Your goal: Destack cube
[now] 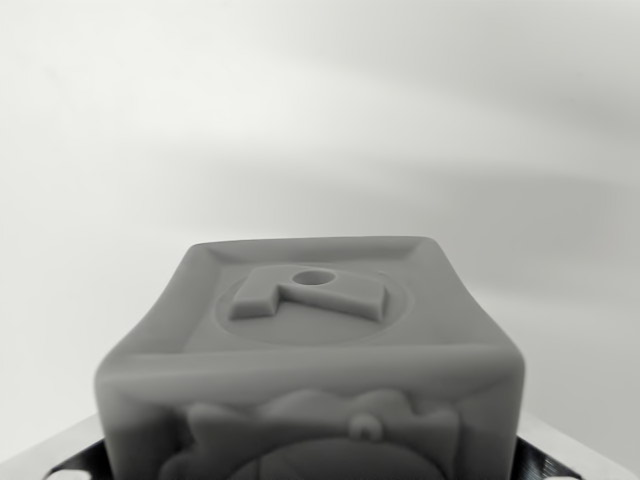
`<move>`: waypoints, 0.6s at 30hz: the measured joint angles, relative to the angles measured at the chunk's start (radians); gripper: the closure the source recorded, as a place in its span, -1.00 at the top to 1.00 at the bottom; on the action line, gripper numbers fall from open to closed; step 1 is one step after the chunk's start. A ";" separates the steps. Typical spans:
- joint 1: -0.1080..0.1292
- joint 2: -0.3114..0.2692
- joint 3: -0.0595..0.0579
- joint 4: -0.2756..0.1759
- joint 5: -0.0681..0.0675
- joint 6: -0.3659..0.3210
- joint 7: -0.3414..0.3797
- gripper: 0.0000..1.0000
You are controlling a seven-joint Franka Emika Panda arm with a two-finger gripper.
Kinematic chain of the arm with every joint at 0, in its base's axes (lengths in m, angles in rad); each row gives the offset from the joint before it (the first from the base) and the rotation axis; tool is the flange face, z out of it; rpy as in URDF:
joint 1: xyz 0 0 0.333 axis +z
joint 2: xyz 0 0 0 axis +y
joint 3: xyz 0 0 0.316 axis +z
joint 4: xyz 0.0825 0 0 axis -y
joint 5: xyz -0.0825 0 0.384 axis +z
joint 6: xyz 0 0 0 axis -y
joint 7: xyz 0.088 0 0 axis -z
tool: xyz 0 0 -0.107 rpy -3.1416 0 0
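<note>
A grey cube (310, 340) fills the lower middle of the wrist view, very close to the camera. Its top face carries a raised emblem with a small hole, and its near face shows a relief figure. Silver and black parts of my gripper (310, 465) flank the cube at the bottom corners; one finger (60, 462) shows at the wrist view's left and the other at the right, both pressed against the cube's sides. Below the cube nothing is visible, and no second cube shows.
A blurred pale surface (320, 120) lies behind the cube, crossed by soft grey shadows.
</note>
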 joint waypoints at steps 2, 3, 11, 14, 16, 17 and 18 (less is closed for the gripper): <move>0.005 0.003 0.000 0.003 0.000 0.001 0.004 -1.00; 0.009 0.006 0.000 0.005 0.000 0.001 0.007 -1.00; 0.035 0.028 0.001 0.023 0.000 0.005 0.031 -1.00; 0.044 0.034 0.001 0.029 0.000 0.006 0.040 -1.00; 0.051 0.040 0.001 0.035 0.000 0.006 0.046 -1.00; 0.054 0.043 0.001 0.038 0.000 0.007 0.049 -1.00; 0.058 0.046 0.002 0.040 0.000 0.007 0.052 -1.00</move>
